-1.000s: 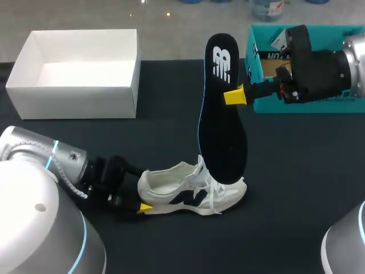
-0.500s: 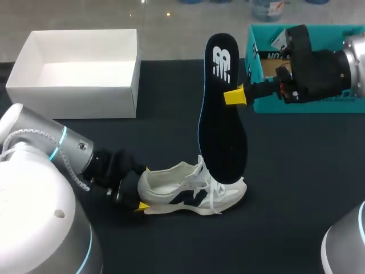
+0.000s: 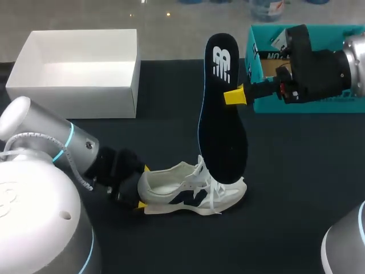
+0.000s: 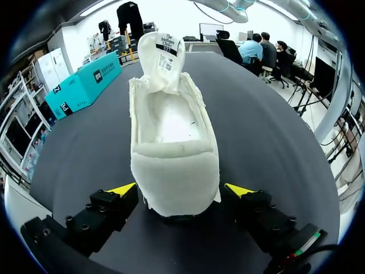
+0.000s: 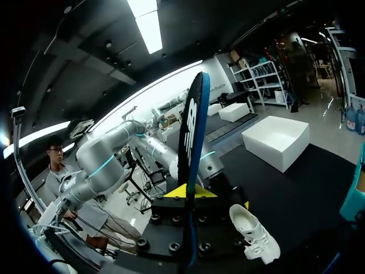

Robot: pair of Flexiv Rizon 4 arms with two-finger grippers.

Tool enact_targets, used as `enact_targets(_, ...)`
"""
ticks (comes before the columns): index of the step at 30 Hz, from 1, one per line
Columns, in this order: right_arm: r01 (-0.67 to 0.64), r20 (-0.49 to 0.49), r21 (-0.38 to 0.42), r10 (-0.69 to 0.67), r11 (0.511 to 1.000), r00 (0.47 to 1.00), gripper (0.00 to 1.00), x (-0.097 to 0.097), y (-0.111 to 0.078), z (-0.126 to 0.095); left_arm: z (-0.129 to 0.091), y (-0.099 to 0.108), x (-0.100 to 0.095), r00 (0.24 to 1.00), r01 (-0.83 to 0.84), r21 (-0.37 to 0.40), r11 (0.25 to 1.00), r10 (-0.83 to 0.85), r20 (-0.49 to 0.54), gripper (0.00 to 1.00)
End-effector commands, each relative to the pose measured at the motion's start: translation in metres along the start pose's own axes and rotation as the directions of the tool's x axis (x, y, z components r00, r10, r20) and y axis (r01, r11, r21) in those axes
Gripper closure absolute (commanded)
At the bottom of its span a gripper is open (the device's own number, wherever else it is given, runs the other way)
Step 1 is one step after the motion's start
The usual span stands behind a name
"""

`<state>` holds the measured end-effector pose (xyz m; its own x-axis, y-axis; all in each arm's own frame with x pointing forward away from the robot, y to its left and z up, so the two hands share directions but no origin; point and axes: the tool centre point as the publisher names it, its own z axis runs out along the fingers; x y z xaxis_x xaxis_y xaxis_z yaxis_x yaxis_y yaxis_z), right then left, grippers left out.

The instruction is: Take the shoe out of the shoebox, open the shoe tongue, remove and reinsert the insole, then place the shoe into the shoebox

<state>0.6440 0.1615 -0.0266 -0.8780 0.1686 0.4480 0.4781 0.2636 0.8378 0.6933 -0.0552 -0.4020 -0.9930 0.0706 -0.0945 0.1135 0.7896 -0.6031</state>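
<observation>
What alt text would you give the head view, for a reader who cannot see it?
The right hand holds a black insole upright over a white shoe on the dark table. The left hand is at the shoe's heel. An open white shoebox stands behind on the left, a teal box behind on the right.

Left arm: my silver-grey rounded casing [image 3: 48, 134] carries a cyan light ring [image 3: 69, 136], with a thin pale cable [image 3: 28, 136] looped alongside. Nearer the hand sits a matte black wrist section [image 3: 117, 165]. Left gripper [image 4: 180, 190]: I note two black blocky fingers [image 4: 102, 214], socket screws [image 4: 91, 206] on top, yellow wedge tips [image 4: 121, 189], and a small red-green mark [image 4: 303, 244] behind one. Right arm: silver casing [image 3: 356, 60], black boxy wrist [image 3: 313, 65], red fittings [image 3: 283, 87] just behind the right gripper [image 5: 190, 193], whose black base shows round screws [image 5: 171, 246].
</observation>
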Motion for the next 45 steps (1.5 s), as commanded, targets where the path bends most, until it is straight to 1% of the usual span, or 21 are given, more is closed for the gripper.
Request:
enact_targets(1,-0.001,0.000,0.000,0.001,1.000,1.000,1.00,-0.001,0.000,0.002,-0.011,-0.007,0.002,1.000,0.023,-0.173,0.985,-0.022,0.008,0.00)
enact_targets(2,-0.001,0.000,0.000,0.001,1.000,1.000,1.00,-0.001,0.000,0.002,-0.012,-0.006,0.001,1.000,0.027,-0.198,0.980,-0.024,0.019,0.00)
enact_targets(5,-0.001,0.000,0.000,0.001,1.000,1.000,1.00,-0.001,0.000,0.002,-0.012,-0.007,-0.001,0.999,0.030,-0.237,0.971,-0.024,0.027,0.00)
enact_targets(9,-0.001,0.000,0.000,0.001,1.000,1.000,1.00,-0.001,0.000,0.002,-0.010,-0.012,-0.003,1.000,0.022,-0.289,0.957,-0.021,0.010,0.00)
enact_targets(11,-0.001,0.000,0.000,0.001,1.000,1.000,1.00,-0.001,0.000,0.002,-0.011,-0.017,-0.003,1.000,0.005,-0.347,0.938,-0.003,0.007,0.00)
enact_targets(12,-0.001,0.000,0.000,0.001,1.000,1.000,1.00,-0.001,0.000,0.002,-0.011,-0.020,-0.003,1.000,0.005,-0.359,0.933,-0.005,0.001,0.00)
enact_targets(14,-0.001,0.000,0.000,0.001,1.000,1.000,1.00,-0.001,0.000,0.002,-0.010,-0.025,-0.003,1.000,0.010,-0.442,0.897,0.002,0.027,0.00)
enact_targets(16,-0.001,0.000,0.000,0.001,1.000,1.000,1.00,-0.001,0.000,0.002,-0.008,-0.029,-0.004,0.999,0.022,-0.482,0.876,-0.004,0.039,0.00)
enact_targets(34,-0.001,0.000,0.000,0.001,1.000,1.000,1.00,-0.001,0.000,0.002,-0.008,-0.029,-0.004,0.999,0.022,-0.482,0.876,-0.004,0.039,0.00)
enact_targets(40,-0.001,0.000,0.000,0.001,1.000,1.000,1.00,-0.001,0.000,0.002,-0.017,-0.036,-0.005,0.998,0.058,-0.516,0.855,-0.034,0.055,0.00)
enact_targets(45,-0.001,0.000,0.000,0.001,1.000,1.000,1.00,-0.001,0.000,0.002,-0.023,-0.038,-0.006,0.998,0.057,-0.509,0.859,-0.037,0.049,0.00)
